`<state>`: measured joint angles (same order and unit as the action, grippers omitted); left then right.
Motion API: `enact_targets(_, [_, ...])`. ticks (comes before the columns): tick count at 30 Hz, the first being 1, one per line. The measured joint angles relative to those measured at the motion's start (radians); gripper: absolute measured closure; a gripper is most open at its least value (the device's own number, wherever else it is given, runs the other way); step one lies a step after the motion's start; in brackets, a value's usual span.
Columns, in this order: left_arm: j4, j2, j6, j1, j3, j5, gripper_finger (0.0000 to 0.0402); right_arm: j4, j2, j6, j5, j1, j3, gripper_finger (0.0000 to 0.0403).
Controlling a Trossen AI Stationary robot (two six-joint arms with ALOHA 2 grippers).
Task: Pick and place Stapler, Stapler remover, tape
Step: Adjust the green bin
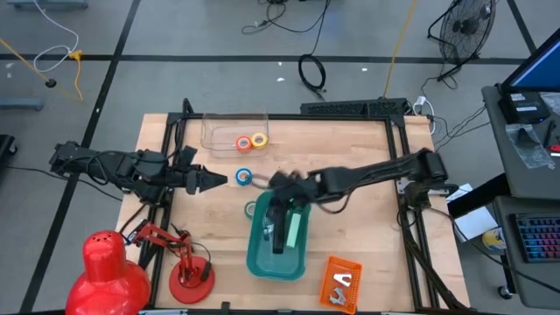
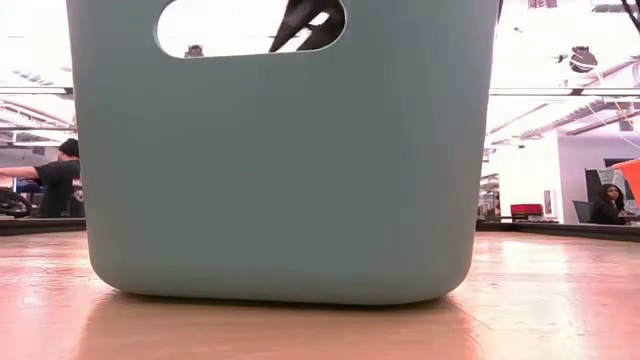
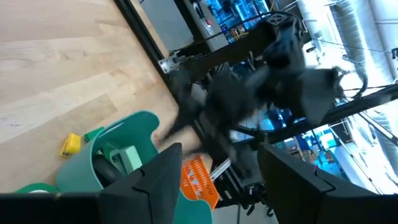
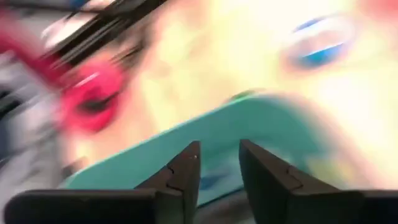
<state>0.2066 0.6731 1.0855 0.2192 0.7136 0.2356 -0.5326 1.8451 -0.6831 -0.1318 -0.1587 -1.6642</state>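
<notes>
A blue tape roll (image 1: 243, 177) lies on the table just beyond my left gripper (image 1: 222, 179), which is open and empty and points toward the table's right; its fingers show in the left wrist view (image 3: 217, 180). Orange (image 1: 243, 143) and yellow (image 1: 259, 139) tape rolls lie in a clear tray (image 1: 210, 133). A green roll (image 1: 250, 210) lies against the teal bin (image 1: 302, 262). A dark object that looks like the stapler (image 1: 278, 238) and a green block (image 1: 294, 229) lie in the bin. My right gripper (image 1: 277, 208) hangs over the bin's far end, slightly open and empty (image 4: 219, 168).
An orange basket (image 1: 341, 282) with a pale metal object in it sits near the table's front right. A red desk lamp (image 1: 188, 273) stands at the front left. A small yellow block (image 3: 71, 144) lies by the bin. The bin fills the low view (image 2: 280, 170); people show in the room behind.
</notes>
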Motion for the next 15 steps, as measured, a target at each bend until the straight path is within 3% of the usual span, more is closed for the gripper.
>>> enact_targets(4, [0.000, 0.000, -0.003, 0.000, 0.000, 0.000, 0.0188, -0.082, -0.082, 0.036, -0.317, 0.015, 0.000, 0.0339])
enact_targets(8, [0.000, 0.001, -0.003, 0.000, 0.000, -0.001, 0.0188, -0.170, -0.109, 0.076, -0.508, 0.040, 0.000, 0.0384])
enact_targets(11, [0.000, 0.001, -0.001, 0.000, 0.000, -0.011, 0.0188, -0.212, -0.098, 0.077, -0.506, 0.077, 0.015, 0.0399])
enact_targets(15, [-0.007, 0.001, 0.002, 0.002, 0.000, -0.029, 0.0188, -0.181, -0.058, 0.036, -0.344, 0.118, 0.098, 0.0400])
